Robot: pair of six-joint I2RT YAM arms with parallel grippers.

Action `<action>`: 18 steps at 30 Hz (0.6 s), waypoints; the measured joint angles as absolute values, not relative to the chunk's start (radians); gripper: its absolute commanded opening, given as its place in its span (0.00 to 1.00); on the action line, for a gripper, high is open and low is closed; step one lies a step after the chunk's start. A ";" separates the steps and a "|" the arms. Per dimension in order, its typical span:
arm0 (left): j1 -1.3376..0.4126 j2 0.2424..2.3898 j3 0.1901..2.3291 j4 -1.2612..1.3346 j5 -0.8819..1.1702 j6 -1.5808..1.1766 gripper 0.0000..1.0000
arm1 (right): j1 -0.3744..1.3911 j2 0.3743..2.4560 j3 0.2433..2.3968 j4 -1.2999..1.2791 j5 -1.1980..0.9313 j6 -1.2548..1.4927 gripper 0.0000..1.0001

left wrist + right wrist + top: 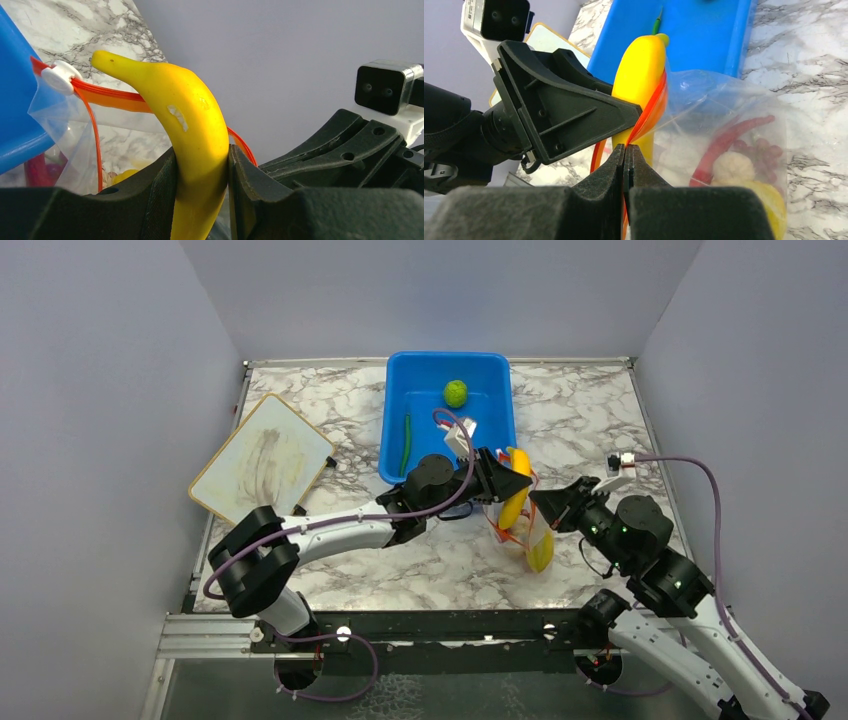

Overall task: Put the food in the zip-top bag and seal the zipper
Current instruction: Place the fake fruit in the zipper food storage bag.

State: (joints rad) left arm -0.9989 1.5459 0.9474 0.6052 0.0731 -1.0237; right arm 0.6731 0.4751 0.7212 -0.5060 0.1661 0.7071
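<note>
My left gripper is shut on the yellow banana, which stands upright at the mouth of the clear zip-top bag. The orange-red zipper loops around the banana, with a white slider at one end. From the other side, my right gripper is shut on the zipper strip. Inside the bag lie a red chili, a garlic bulb, purple grapes and a yellow starfruit. A green lime sits in the tub.
The blue tub stands just behind the bag and also holds a thin green stick. A framed white board lies at the left of the marble table. Grey walls close in three sides.
</note>
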 measured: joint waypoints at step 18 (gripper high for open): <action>-1.049 1.518 0.921 0.495 -0.010 -0.970 0.61 | 0.673 0.411 0.665 -0.523 0.174 0.698 0.01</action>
State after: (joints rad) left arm -1.0489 1.5177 0.9207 0.4953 -0.0097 -0.9695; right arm 0.6731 0.4107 0.6651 -0.5232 0.1738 0.6975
